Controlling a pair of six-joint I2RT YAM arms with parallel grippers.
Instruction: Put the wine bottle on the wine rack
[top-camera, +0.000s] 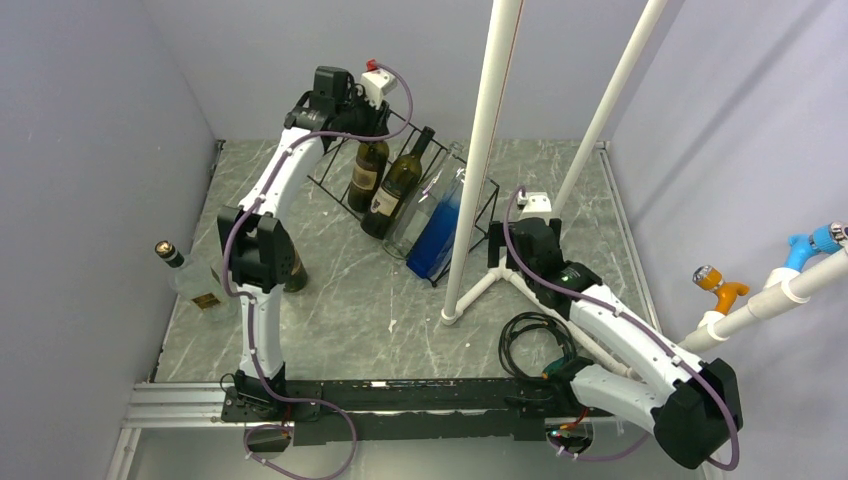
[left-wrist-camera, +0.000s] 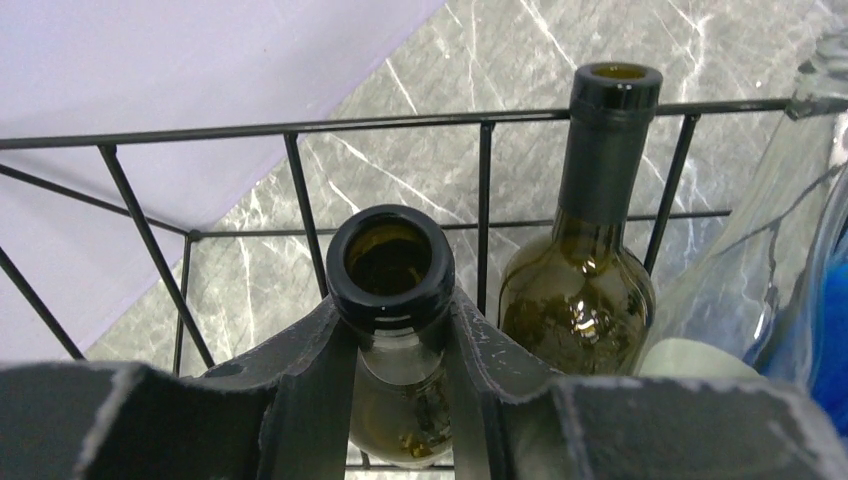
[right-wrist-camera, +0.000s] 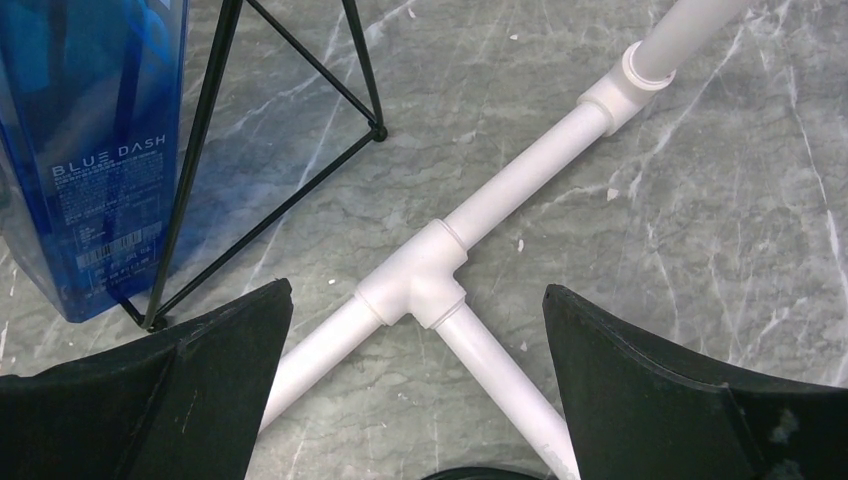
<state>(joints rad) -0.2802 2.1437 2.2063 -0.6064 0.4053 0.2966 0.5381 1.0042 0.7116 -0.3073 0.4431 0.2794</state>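
The grey, white-veined worktop carries the black wire wine rack toward its far middle, with the rack's feet on the surface. White pipe legs lie flat just right of the rack, and a black cable coil lies near them. A clear bottle sits at the left edge, seemingly leaning, though the angle is hard to judge.

The top camera overlooks the grey marbled counter from above its near edge. Both wrist cameras look closely at the black thin-wire rack, which the top view also shows.
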